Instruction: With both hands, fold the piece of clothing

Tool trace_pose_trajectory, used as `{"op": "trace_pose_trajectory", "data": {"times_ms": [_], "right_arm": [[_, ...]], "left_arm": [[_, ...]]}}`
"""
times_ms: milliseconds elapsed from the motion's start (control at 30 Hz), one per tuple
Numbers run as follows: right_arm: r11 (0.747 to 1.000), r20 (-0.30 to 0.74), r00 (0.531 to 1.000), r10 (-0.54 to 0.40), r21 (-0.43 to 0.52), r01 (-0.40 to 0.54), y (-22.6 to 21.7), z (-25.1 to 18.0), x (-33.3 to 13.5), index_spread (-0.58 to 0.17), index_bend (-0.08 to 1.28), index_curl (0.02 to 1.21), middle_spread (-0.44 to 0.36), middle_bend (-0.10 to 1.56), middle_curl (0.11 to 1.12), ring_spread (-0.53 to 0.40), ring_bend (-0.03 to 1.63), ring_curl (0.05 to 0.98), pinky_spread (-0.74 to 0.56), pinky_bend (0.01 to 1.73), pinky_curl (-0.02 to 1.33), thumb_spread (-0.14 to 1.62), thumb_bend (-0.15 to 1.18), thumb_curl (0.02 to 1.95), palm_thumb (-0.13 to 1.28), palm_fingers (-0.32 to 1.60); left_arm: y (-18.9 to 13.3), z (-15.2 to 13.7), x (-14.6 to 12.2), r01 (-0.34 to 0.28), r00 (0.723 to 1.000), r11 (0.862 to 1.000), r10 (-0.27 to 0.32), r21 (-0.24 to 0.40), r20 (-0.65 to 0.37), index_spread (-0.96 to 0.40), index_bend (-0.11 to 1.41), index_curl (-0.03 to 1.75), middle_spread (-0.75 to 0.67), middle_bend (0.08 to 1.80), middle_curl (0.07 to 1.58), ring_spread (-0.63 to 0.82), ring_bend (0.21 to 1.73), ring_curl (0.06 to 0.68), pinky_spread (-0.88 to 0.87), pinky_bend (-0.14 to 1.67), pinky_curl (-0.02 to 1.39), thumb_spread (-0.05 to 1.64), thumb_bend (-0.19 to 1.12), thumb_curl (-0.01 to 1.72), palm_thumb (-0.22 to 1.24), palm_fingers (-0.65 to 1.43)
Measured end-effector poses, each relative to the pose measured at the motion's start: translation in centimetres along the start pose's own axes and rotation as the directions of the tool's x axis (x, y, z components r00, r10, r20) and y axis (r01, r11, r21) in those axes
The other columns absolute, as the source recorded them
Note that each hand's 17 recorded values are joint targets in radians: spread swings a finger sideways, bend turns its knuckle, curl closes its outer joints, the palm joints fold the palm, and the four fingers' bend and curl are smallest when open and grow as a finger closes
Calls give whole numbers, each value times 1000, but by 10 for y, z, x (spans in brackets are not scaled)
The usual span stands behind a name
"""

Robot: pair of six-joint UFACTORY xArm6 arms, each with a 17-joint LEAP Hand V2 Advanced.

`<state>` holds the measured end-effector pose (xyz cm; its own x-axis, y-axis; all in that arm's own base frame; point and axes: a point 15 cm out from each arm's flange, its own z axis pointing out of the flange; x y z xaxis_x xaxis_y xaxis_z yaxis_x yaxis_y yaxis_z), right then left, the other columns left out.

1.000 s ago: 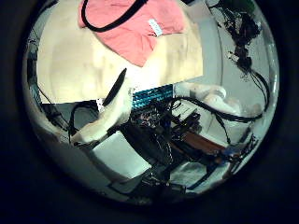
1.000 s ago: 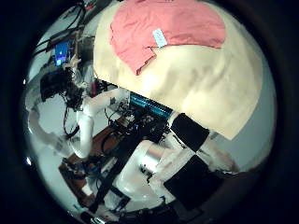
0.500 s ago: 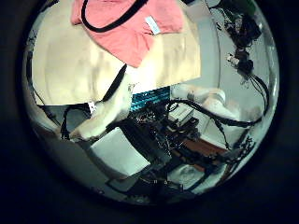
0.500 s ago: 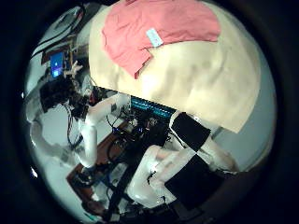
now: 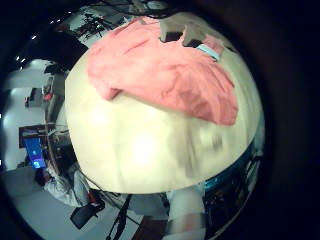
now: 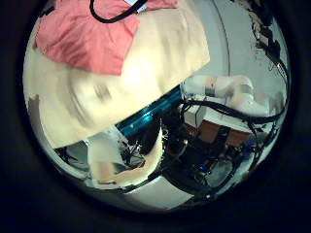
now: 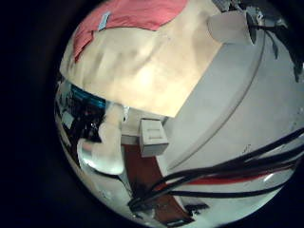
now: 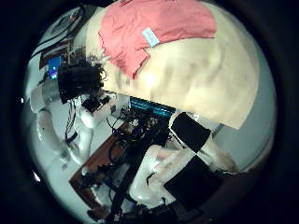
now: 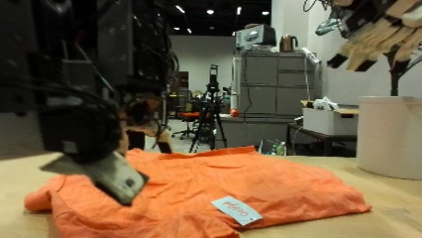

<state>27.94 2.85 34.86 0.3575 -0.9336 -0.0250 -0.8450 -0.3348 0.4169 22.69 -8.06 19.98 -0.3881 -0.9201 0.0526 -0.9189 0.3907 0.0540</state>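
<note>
While orange garment (image 9: 198,193) lies flat on table (image 9: 382,198), both hands hover, finger state unclear.

A tan counter (image 9: 382,223) spans the bottom of the frame; a grey cabinet (image 9: 273,99) stands at centre background, a white cylinder (image 9: 390,136) at right.

A light tan table (image 9: 382,203) is carrying a single orange piece of clothing (image 9: 198,188), which is lying spread flat across its top. A small white label (image 9: 236,210) is showing face-up on the garment near its front edge. The tabletop beside the cloth is lying bare.
</note>
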Motion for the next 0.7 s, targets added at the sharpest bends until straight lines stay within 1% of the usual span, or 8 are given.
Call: {"op": "trace_pose_trajectory", "data": {"times_ms": [167, 267, 333, 400, 467, 567, 633, 700], "right_arm": [[1000, 9, 1000, -13, -21, 13, -14, 8, 1, -276, 176, 324, 101, 186, 312, 221, 242, 255, 387, 265, 312, 1188, -17, 264, 660, 189], [1000, 10, 1000, -19, -18, 19, -17, 9, 2, -275, 174, 324, 101, 183, 312, 222, 244, 257, 387, 263, 311, 1191, -17, 261, 650, 186], [1000, 8, 1000, -22, -11, 22, -21, 10, 2, -275, 175, 324, 101, 181, 310, 223, 245, 258, 387, 264, 311, 1192, -17, 260, 649, 185], [1000, 9, 1000, -24, -12, 24, -22, 10, 2, -274, 176, 324, 101, 182, 309, 223, 245, 259, 387, 264, 311, 1195, -18, 258, 642, 184], [1000, 9, 1000, -26, -8, 26, -25, 11, 3, -274, 176, 325, 101, 183, 309, 223, 245, 260, 387, 265, 312, 1197, -17, 257, 640, 184], [1000, 10, 1000, -25, -11, 26, -27, 12, 3, -274, 176, 325, 95, 183, 308, 223, 245, 261, 386, 265, 312, 1199, -16, 257, 639, 184], [1000, 9, 1000, -27, -10, 27, -27, 12, 3, -274, 174, 324, 94, 184, 308, 219, 246, 261, 386, 266, 312, 1200, -16, 257, 638, 183], [1000, 9, 1000, -27, -11, 27, -28, 12, 3, -274, 174, 323, 93, 184, 308, 217, 246, 262, 386, 266, 312, 1200, -16, 257, 638, 183]], "left_arm": [[-12, 29, 9, -9, 1000, 995, 10, -100, 11, 155, 149, 281, 252, 214, 348, 458, 483, 202, 421, 319, 303, 891, -32, 304, 215, 62], [-15, 46, 11, -33, 999, 985, 39, -171, 34, 181, 134, 268, 276, 223, 350, 482, 489, 205, 436, 319, 306, 862, -47, 305, 181, 31], [-17, 55, 13, -70, 995, 975, 82, -210, 49, 193, 131, 258, 285, 223, 350, 491, 496, 207, 442, 328, 309, 829, -48, 307, 157, 8], [-18, 64, 12, -90, 992, 965, 108, -245, 63, 204, 137, 252, 293, 225, 349, 503, 495, 208, 442, 331, 311, 807, -44, 309, 143, -7], [-19, 67, 10, -92, 990, 963, 116, -254, 80, 208, 138, 249, 297, 222, 347, 508, 498, 208, 447, 334, 312, 798, -41, 312, 139, -10], [-22, 74, 5, -79, 988, 969, 108, -235, 110, 231, 156, 252, 255, 261, 355, 488, 511, 209, 429, 315, 306, 782, -32, 321, 148, 79], [-25, 77, -1, -65, 985, 975, 97, -213, 143, 225, 159, 254, 212, 293, 359, 451, 513, 207, 405, 292, 297, 783, -30, 324, 161, 129], [-29, 77, -8, -64, 979, 979, 99, -194, 176, 195, 162, 260, 133, 374, 387, 354, 533, 211, 332, 262, 290, 781, -29, 329, 180, 242]]}}
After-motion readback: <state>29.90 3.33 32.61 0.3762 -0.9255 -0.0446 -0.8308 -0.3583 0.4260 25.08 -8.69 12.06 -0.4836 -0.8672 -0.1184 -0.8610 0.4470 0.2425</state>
